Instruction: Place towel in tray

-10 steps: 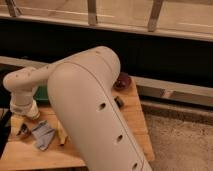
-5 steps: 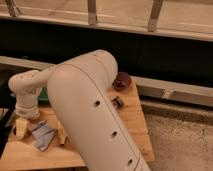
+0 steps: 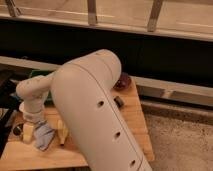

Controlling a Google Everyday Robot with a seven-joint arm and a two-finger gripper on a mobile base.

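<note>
- Arm: a large white link fills the middle of the view. It rises from the bottom edge to an elbow near the centre, then reaches left and down over the wooden table.
- Gripper: at the left end of the table, below the white wrist and pointing down. It is low over the tabletop, just above and left of the towel. The fingers stand apart, and nothing is seen clamped between them.
- Towel: grey-blue and wrinkled, lying on the wood at the front-left of the table, outside the tray. Whether the gripper touches it cannot be determined.
- Tray: dark green, at the back-left of the table behind the wrist. It is largely hidden by the arm, so its contents are not visible.
- Banana: pale yellow, just right of the towel, with its right side cut off by the arm.
- Pale yellow item: just left of the towel; it is a finger of the gripper.
- Red bowl: at the back-right of the table, well apart from the towel.
- Small dark object: on the wood in front of the red bowl, unidentified.
</note>
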